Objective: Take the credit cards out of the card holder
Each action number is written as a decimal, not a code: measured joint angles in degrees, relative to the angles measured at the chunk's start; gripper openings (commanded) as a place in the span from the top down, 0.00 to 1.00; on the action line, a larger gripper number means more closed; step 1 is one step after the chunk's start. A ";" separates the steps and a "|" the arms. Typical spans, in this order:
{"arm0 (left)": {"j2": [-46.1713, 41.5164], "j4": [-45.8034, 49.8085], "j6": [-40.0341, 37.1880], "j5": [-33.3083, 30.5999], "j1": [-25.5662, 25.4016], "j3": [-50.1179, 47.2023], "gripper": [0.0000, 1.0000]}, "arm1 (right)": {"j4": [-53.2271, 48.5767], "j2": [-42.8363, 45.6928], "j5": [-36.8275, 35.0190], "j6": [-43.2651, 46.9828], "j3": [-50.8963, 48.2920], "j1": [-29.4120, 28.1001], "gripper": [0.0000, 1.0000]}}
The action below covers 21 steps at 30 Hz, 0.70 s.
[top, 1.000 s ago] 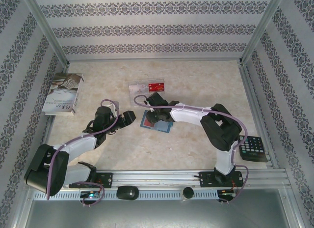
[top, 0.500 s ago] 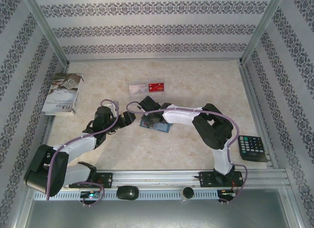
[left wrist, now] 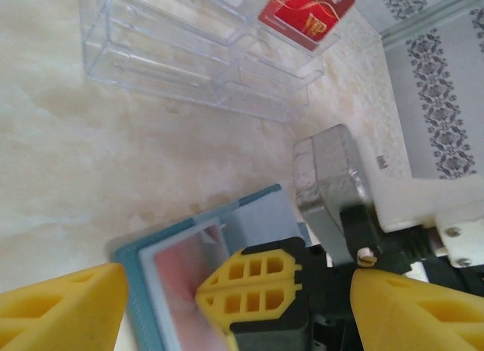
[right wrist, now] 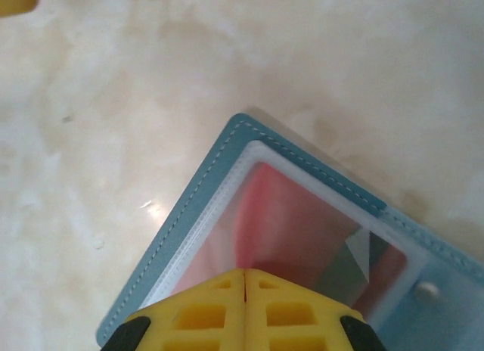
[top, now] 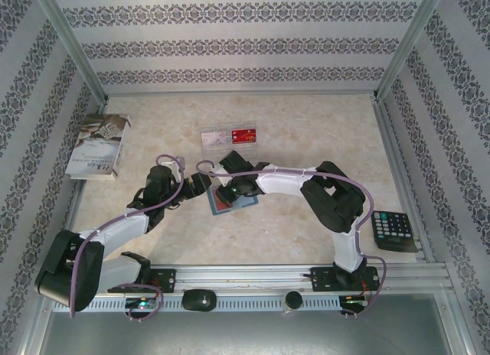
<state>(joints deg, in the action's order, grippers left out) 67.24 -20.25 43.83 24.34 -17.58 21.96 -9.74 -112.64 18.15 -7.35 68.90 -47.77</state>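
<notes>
Sitting in clear tray (left wrist: 162,60): red card (left wrist: 306,14), print reads VIP.

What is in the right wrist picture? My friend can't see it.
The right gripper, its yellow fingers shut together, sits over the open teal card holder, on its clear sleeve with a red credit card inside. The holder lies on a pale marbled table.

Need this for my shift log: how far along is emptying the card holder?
Done: one red card lies in the clear tray. In hand: the right hand, shut, sits on the open card holder's clear sleeve; whether it pinches anything is unclear. The left hand hovers open beside it. Left: a second red card inside that sleeve.
</notes>
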 measured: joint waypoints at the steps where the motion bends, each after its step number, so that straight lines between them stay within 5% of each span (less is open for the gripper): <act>1: -0.39 0.17 0.00 0.04 -0.13 -0.09 0.21 | 0.83 0.98 0.94 -0.59 -1.49 0.15 0.83; 2: -0.76 0.37 -0.07 0.46 -0.39 -0.11 0.21 | 1.88 2.32 1.53 -1.49 -3.23 0.35 0.67; 3: -1.14 0.39 -0.07 0.37 -0.57 -0.20 0.20 | 2.69 4.00 1.73 -2.08 -5.11 0.39 0.07; 4: -1.49 0.37 -0.07 -0.11 -0.57 -0.20 0.20 | 3.04 5.73 1.33 -2.60 -6.54 0.42 0.02; 14: -6.49 1.07 -0.09 -3.69 -0.04 0.57 0.19 | 7.02 17.11 -19.85 -9.05 -4.79 3.04 0.02; 16: -7.34 1.75 -0.17 -3.69 -0.04 1.01 0.19 | 8.28 17.29 -20.46 -12.72 -5.14 6.40 0.32; 17: -7.63 2.05 -0.33 -3.85 -0.04 1.18 0.19 | 9.97 17.31 -19.17 -14.67 -5.81 8.94 0.34; 19: -8.02 2.80 -0.52 -3.87 -0.04 1.49 0.19 | 12.41 17.31 -16.90 -18.75 -7.19 13.29 0.12; 21: -8.15 3.45 -0.76 -3.89 -0.04 1.57 0.19 | 13.05 17.31 -15.69 -19.98 -8.04 16.72 0.11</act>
<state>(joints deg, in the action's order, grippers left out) 59.09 -16.80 43.07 20.45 -17.63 23.53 3.31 -95.33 2.46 -27.33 60.86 -31.05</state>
